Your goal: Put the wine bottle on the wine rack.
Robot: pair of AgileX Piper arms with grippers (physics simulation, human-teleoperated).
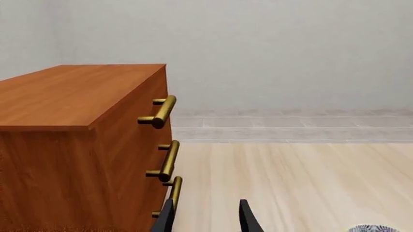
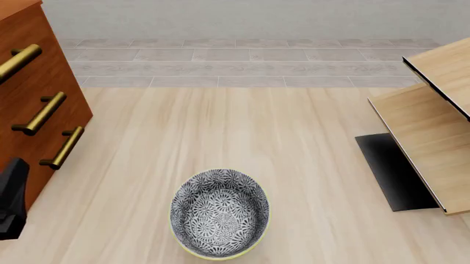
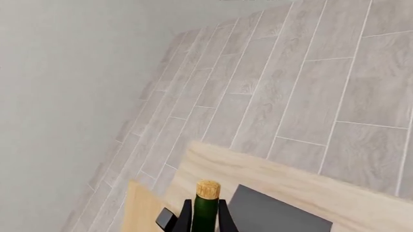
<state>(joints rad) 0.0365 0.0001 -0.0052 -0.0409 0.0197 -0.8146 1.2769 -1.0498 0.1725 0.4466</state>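
In the right wrist view the right gripper (image 3: 205,217) clamps the wine bottle (image 3: 206,209), cork up, at bottom centre. Left gripper (image 1: 206,217) fingers stand apart, holding nothing. Front view: patterned bowl (image 2: 219,213) (bottom centre), cabinet (image 2: 33,104) left, wine rack (image 2: 430,132) at right edge.

Bright, even, flat simulator light throughout; sharp renders, hardly any shadows or glare.

Pale wood worktop (image 2: 220,132). Reddish-brown cabinet (image 2: 29,99) with brass handles (image 2: 41,114) at 9 o'clock. Grey plank-tile floor (image 2: 242,60) at 12 o'clock, plain light-grey wall (image 2: 242,16) behind.
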